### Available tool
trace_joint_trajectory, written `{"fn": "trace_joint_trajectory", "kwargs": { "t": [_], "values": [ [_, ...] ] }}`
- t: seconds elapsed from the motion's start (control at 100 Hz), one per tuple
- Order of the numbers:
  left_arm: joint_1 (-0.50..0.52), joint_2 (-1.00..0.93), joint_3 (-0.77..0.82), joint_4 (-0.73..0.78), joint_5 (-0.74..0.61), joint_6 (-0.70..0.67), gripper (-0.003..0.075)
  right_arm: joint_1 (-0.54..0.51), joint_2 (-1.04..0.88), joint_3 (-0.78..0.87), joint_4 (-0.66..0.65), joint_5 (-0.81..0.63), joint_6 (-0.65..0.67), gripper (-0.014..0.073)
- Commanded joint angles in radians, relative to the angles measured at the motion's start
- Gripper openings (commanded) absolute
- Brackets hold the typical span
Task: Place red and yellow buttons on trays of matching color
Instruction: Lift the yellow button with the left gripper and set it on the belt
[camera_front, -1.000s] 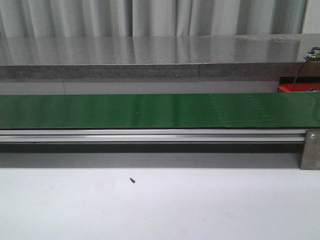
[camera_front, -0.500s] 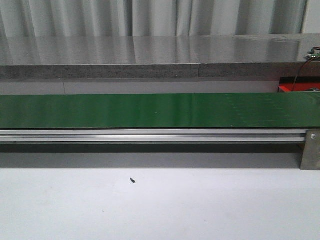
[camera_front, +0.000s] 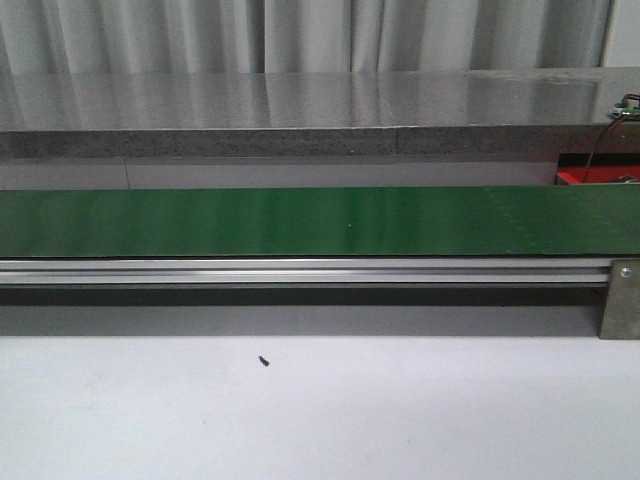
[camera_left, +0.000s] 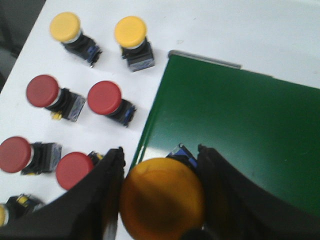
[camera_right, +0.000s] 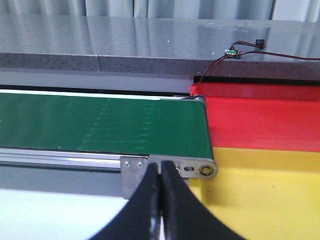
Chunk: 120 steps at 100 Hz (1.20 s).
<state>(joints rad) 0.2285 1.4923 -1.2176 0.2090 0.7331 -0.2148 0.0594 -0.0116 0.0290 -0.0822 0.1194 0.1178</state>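
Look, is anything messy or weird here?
Mostly tidy. One oddity: a tiny dark speck lies alone on the white table before the green belt; too small to identify. The left end effector holds a yellow button.

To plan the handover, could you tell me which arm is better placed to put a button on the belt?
Left: its tool holds a yellow button at the belt edge; the right tool is shut, empty.
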Motion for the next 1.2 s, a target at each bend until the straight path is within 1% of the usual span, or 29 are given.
{"fn": "trace_joint_trajectory", "kwargs": {
  "t": [0.0,0.24,0.41,0.55,0.62,0.69,0.74,0.86,0.87,0.89,0.93,1.0,1.19],
  "values": [
    [-0.025,-0.026,-0.036,0.008,-0.096,-0.001,0.0071,0.004,-0.013,-0.018,-0.012,-0.083,-0.003,-0.0067],
    [-0.031,0.047,-0.042,-0.006,-0.113,-0.001,0.0071,0.004,-0.013,-0.018,-0.012,-0.083,-0.003,-0.0067],
    [-0.031,0.097,-0.048,-0.006,-0.151,-0.001,0.0072,0.004,-0.013,-0.018,-0.012,-0.083,-0.003,-0.0067],
    [-0.031,0.141,-0.080,-0.011,-0.133,-0.001,0.0096,0.004,-0.013,-0.018,-0.012,-0.083,-0.003,-0.0067],
    [-0.031,0.158,-0.093,-0.019,-0.121,-0.001,0.0137,0.004,-0.013,-0.018,-0.012,-0.083,-0.003,-0.0067],
    [-0.031,0.166,-0.103,-0.041,-0.112,0.030,0.0200,0.004,-0.013,-0.018,-0.012,-0.083,-0.003,-0.0067],
    [-0.031,0.170,-0.112,-0.071,-0.102,0.066,0.0262,0.004,-0.013,-0.018,-0.012,-0.083,-0.003,-0.0067],
    [-0.031,0.171,-0.126,-0.130,-0.096,0.126,0.0449,0.004,-0.013,-0.018,-0.012,-0.083,-0.003,-0.0067],
    [-0.031,0.171,-0.129,-0.132,-0.095,0.128,0.0449,0.004,-0.013,-0.018,-0.012,-0.083,-0.003,-0.0067],
    [-0.031,0.171,-0.131,-0.138,-0.090,0.130,0.0484,0.004,-0.013,-0.018,-0.012,-0.083,-0.003,-0.0067],
    [-0.031,0.171,-0.140,-0.143,-0.082,0.130,0.0522,0.004,-0.013,-0.018,-0.012,-0.083,-0.003,-0.0067],
    [-0.031,0.171,-0.157,-0.148,-0.060,0.130,0.0552,0.004,-0.013,-0.018,-0.012,-0.083,-0.003,-0.0067],
    [-0.031,0.171,-0.219,-0.148,0.019,0.132,0.0553,0.004,-0.013,-0.018,-0.012,-0.083,-0.003,-0.0067]
  ]
}}
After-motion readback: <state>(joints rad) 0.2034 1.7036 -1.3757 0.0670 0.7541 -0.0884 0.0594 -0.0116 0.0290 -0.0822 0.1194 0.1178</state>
